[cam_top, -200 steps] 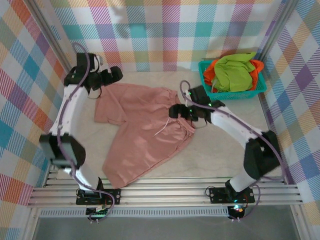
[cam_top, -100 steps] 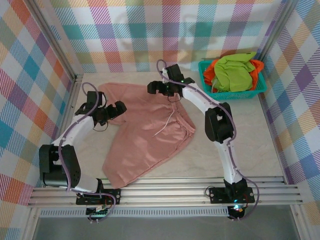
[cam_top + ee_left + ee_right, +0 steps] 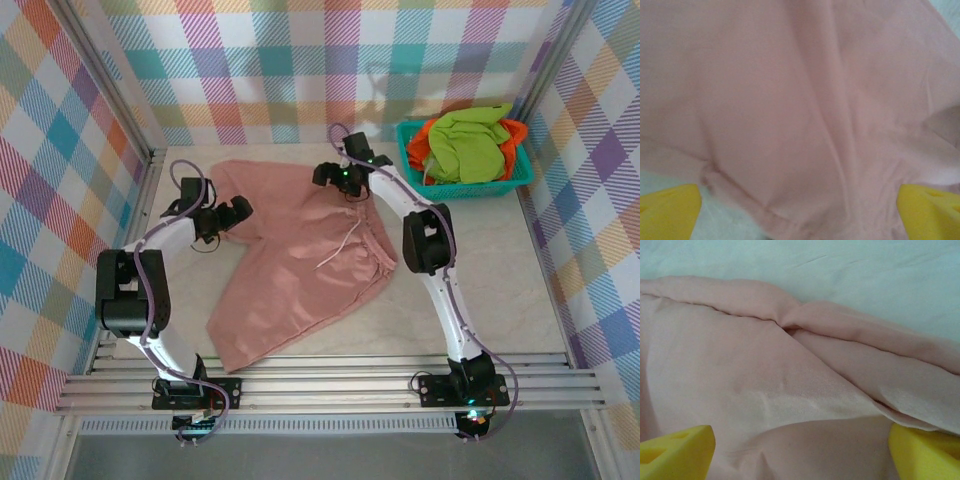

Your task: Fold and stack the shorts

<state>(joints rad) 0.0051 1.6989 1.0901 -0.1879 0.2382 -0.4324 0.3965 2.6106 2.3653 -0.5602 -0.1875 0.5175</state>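
Reading the layout, I see the pink shorts (image 3: 300, 260) flat on the table (image 3: 480, 300), waist toward 3 o'clock, left pincer (image 3: 228, 216) wide over their 10 o'clock leg, right pincer (image 3: 335, 177) wide at 12 o'clock, both empty.

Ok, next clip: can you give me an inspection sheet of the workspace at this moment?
Surface: pale table, bare at the right.
Job's things: pink shorts spread out, unfolded, white drawstring showing; green shorts and orange shorts heaped in the teal basket, far right.
Clutter: nothing seen.
Hands: left hand open at the pink shorts' left edge; right hand open at their far edge; neither holds anything.
Cables: purple cables run along both arms.
Surroundings: plaid walls, metal frame rail in front.
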